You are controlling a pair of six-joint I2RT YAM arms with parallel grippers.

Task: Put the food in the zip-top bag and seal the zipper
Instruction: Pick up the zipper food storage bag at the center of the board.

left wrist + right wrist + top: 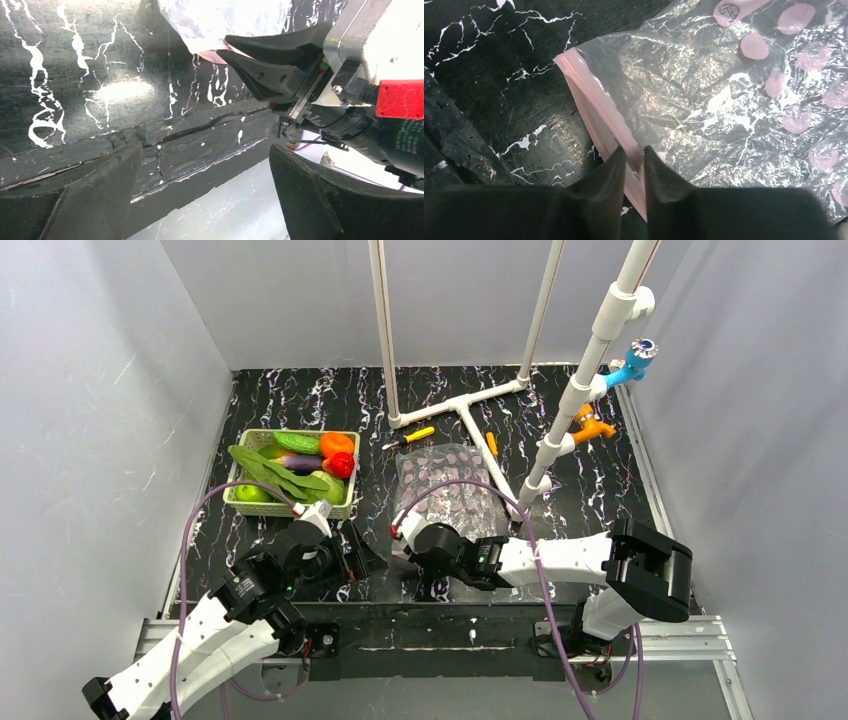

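Right claw point(634, 154) is clamping down on the zipper point(589, 95). Its two fingers are sitting nearly together with the pink strip squeezed between them, right at the 7 o'clock corner of the zip-top bag point(450, 485). The bag itself is lying flat and crinkly around the middle of the counter point(300, 390), pink dots showing on the plastic.

Left claw point(205, 150) is hanging with its fingers spread wide apart, gripping nothing. It's sitting low over the counter's near edge, just at 9 o'clock of the right claw, close to the bag corner but not touching it.

The food point(300, 462) is all sitting in the pale green basket point(290, 511) over at 10 o'clock from the bag: tomato point(341, 464), orange point(337, 443), cucumber point(297, 441), green apple point(250, 493) and leafy pieces point(270, 472) on top. A yellow screwdriver point(412, 437) is lying at the bag's 11 o'clock.
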